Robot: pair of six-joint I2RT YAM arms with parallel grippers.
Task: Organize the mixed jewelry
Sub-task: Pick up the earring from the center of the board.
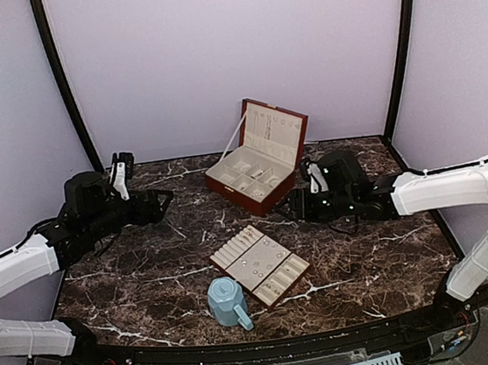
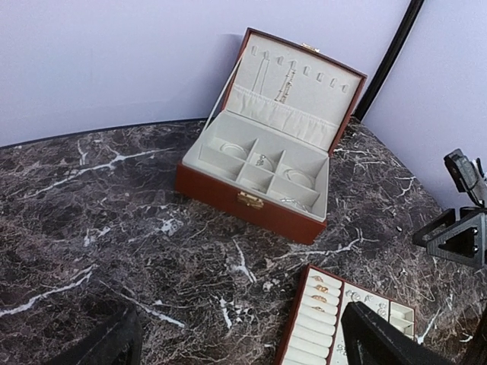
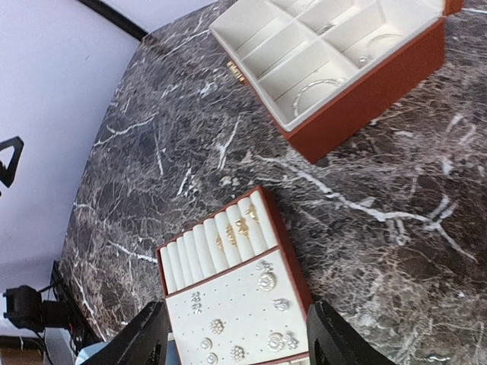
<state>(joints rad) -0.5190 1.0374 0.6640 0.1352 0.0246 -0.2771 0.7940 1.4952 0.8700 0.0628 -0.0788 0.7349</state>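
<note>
Mixed jewelry (image 3: 266, 282) sits on the tray (image 1: 284, 282) at centre, with thin hoops (image 3: 316, 85) in the open box (image 1: 250, 198) beyond it. Left claw (image 1: 161, 201): wide open, empty, well apart to the left. Right claw (image 1: 292, 205): wide open, empty, the nearer one; the tray lies to its near-left, long axis running far-left to near-right.

Cream-lined red-brown box (image 1: 238, 192); dark, white-veined marble table (image 1: 139, 265).

Robot lab test booth: plain lilac walls (image 1: 228, 43), black frame poles (image 1: 66, 88), marble-patterned table (image 1: 148, 273), two bolted robot arms (image 1: 443, 188)
</note>
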